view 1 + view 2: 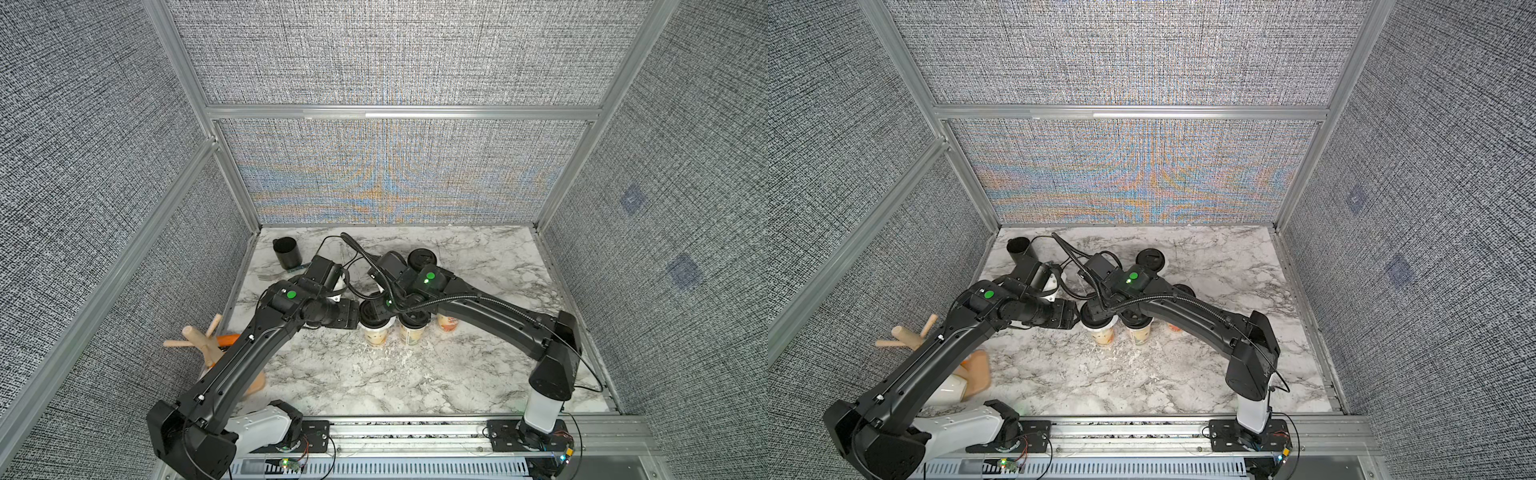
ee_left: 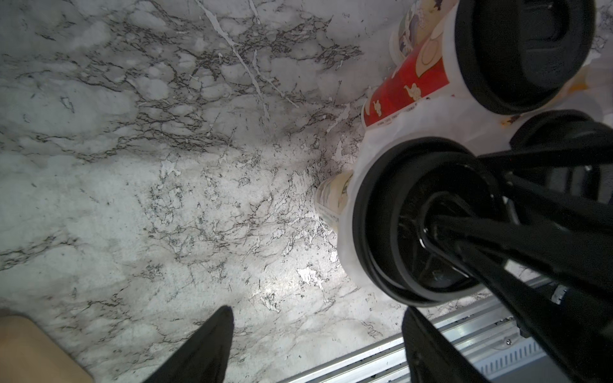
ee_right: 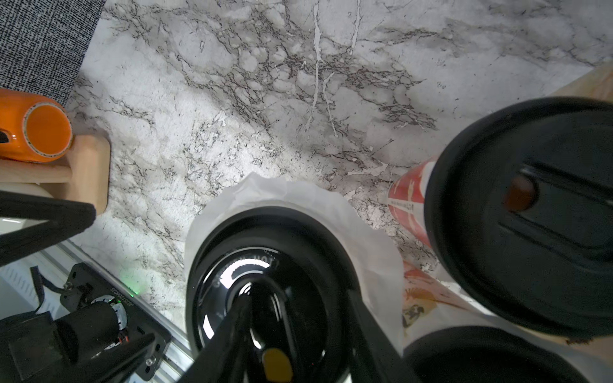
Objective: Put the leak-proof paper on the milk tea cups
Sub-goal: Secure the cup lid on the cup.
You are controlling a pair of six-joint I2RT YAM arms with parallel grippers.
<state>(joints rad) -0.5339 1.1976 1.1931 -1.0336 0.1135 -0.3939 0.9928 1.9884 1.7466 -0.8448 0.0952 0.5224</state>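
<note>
The left hand (image 2: 318, 331) is spread wide over the desk (image 2: 166, 199). The right hand (image 3: 298, 298) rests on a black lid (image 3: 252, 232); pinching or not, I cannot tell. The leak-proof paper (image 3: 265, 195) pokes out under that lid, on a milk tea cup (image 2: 331, 199).

Crumpled whitish paper (image 2: 346, 238) draped over upright printed cup (image 2: 331, 199)

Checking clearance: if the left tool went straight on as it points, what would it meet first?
Probably the bare marble table: the left tool, open, aims beside the lidded cup, though one finger could graze it; depth is unclear.
</note>
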